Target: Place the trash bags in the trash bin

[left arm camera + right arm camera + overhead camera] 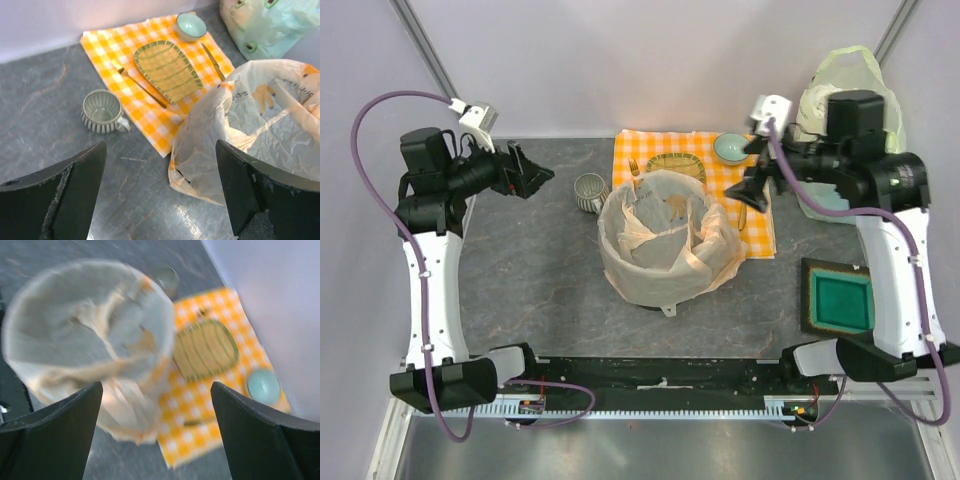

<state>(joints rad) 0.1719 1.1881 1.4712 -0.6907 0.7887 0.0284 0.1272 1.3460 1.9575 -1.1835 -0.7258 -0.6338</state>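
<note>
The left gripper [532, 172] hangs released, jaws wide, over the table [530, 270], left of the ribbed grey mug [588, 192]. At centre the peach trash bag [665, 240] lines and drapes over the trash bin [669, 310], nearly hiding it. The right gripper [752, 192] gapes empty over the checked cloth [650, 150].

Crinkly peach bag [620, 235] draped over upright bin [668, 310]
</note>
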